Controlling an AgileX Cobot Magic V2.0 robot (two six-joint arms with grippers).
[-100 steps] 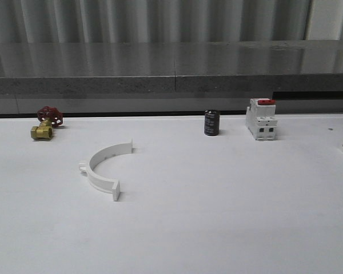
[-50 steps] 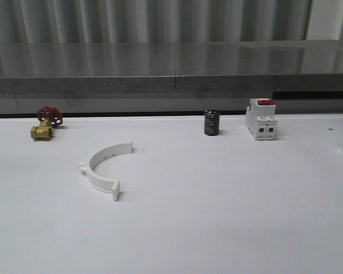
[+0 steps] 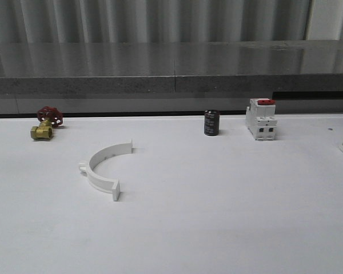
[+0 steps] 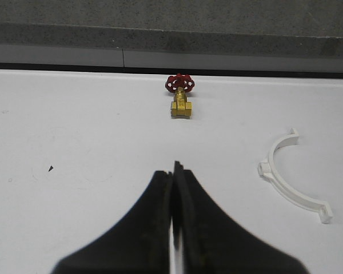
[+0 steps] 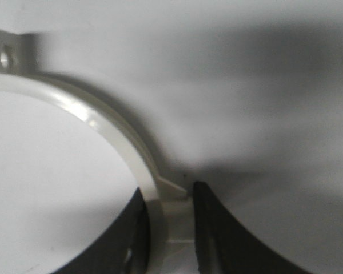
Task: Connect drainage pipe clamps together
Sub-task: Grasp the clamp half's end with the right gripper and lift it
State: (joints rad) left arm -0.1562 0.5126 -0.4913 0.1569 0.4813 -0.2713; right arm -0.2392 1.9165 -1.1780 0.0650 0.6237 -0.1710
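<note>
Only the small white tab at the far right edge of the front view has shifted: it now sits a touch lower and further in than it did a moment ago, while everything else on the table lies as it was. That tab belongs to the second clamp half point(image 5: 103, 131), and the right wrist view explains the motion: the right gripper point(image 5: 168, 228) has its two dark fingers closed on the band of this half-ring, one finger inside the curve and one outside, with the white plastic pinched between them near a small raised nub. The arc sweeps away from the fingers to an end tab with a hole in it. My reading is that the grip is made and the piece is starting to be moved, though whether it is off the table yet I cannot tell. The left gripper point(image 4: 174, 188) hangs over bare table with its fingers pressed together and nothing between them. Ahead of it stands a brass valve point(image 3: 44, 124) with a red handwheel, and off to its side lies the first clamp half point(image 3: 102, 169), resting flat with its open side toward the middle of the table point(image 3: 217, 217), well apart from the half in the right fingers. Near the back edge a black cylinder point(image 3: 211, 123) and a white breaker point(image 3: 261, 119) with a red switch stand untouched. The joining itself is not yet begun; the two halves first have to be brought end to end.
</note>
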